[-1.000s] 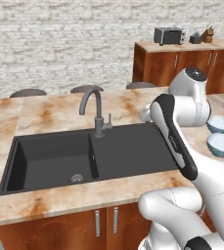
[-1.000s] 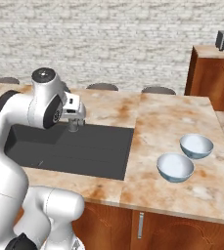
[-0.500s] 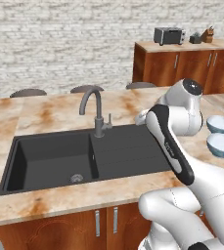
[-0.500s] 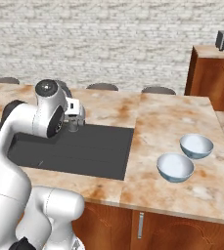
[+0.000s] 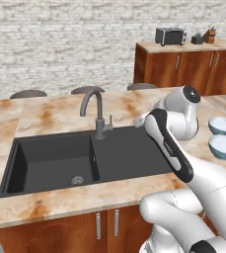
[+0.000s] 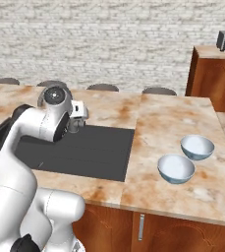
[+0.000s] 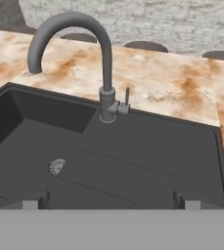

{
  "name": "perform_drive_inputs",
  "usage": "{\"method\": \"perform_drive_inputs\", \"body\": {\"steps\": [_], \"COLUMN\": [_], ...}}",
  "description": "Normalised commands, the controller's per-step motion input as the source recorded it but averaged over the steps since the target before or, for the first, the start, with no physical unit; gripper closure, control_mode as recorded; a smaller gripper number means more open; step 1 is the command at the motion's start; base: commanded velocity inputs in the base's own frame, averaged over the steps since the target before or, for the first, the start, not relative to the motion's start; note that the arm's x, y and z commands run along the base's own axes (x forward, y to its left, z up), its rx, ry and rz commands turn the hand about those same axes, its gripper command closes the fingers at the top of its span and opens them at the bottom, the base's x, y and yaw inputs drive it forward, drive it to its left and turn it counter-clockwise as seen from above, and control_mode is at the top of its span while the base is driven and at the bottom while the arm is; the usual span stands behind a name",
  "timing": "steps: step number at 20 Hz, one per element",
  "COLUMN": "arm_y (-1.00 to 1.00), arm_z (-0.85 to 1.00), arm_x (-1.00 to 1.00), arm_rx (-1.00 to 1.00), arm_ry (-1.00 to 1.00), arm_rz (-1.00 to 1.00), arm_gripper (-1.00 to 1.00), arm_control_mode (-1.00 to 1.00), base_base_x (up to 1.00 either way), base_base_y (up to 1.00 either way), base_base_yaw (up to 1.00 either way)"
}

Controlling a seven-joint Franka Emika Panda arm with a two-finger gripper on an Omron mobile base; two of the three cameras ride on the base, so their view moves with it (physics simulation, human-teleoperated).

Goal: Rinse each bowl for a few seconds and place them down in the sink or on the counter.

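Note:
Two pale blue bowls stand side by side on the beige counter [image 6: 173, 123], right of the sink: the far bowl [image 6: 197, 146] [image 5: 222, 125] and the near bowl [image 6: 176, 168] [image 5: 224, 146]. The black sink [image 5: 129, 153] has its deep basin [image 5: 50, 160] on the left and the ribbed drainboard [image 7: 147, 161] on the right. The grey gooseneck faucet [image 7: 103, 53] [image 5: 95, 111] rises at its back edge. My gripper [image 7: 111, 200] [image 6: 75, 128] hangs over the drainboard, facing the faucet. It is open, with nothing between its fingertips [image 7: 45, 199], and well left of the bowls.
The faucet's small lever [image 7: 126, 96] stands upright beside the spout base. A drain [image 7: 57, 166] sits in the basin floor. Stool tops [image 7: 145, 46] line the island's far edge. A far wooden counter carries a toaster [image 5: 170, 35]. My own arm [image 5: 171, 148] crosses the drainboard's right side.
My arm has folded lower and its forearm has swung a little left over the drainboard. The bowls have not moved.

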Motion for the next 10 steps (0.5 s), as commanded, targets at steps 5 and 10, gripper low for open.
{"method": "perform_drive_inputs", "body": {"steps": [5,10], "arm_y": [0.00,0.00], "arm_z": [-0.14,-0.16], "arm_x": [0.21,0.22], "arm_rx": [0.00,0.02], "arm_ry": [-0.09,-0.08], "arm_rz": [0.04,0.03], "arm_gripper": [-1.00,-1.00], "arm_control_mode": [-1.00,-1.00], "base_base_x": [0.00,0.00], "base_base_y": [0.00,0.00], "base_base_yaw": [0.00,0.00]}}
